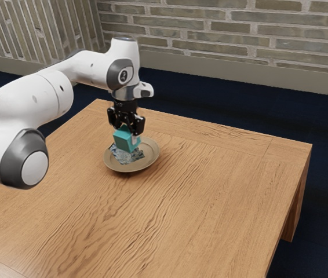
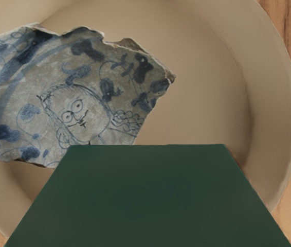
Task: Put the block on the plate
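Blue-grey shard (image 2: 78, 103) on plate (image 1: 151, 157), below teal block (image 1: 123, 140)

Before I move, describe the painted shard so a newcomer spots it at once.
On the wooden table, find the round tan plate. In it lies a flat, jagged-edged shard, grey with blue blotches and a line-drawn face. That pattern sets it apart from the plain green-blue block in the jaws above and from the undecorated plate.
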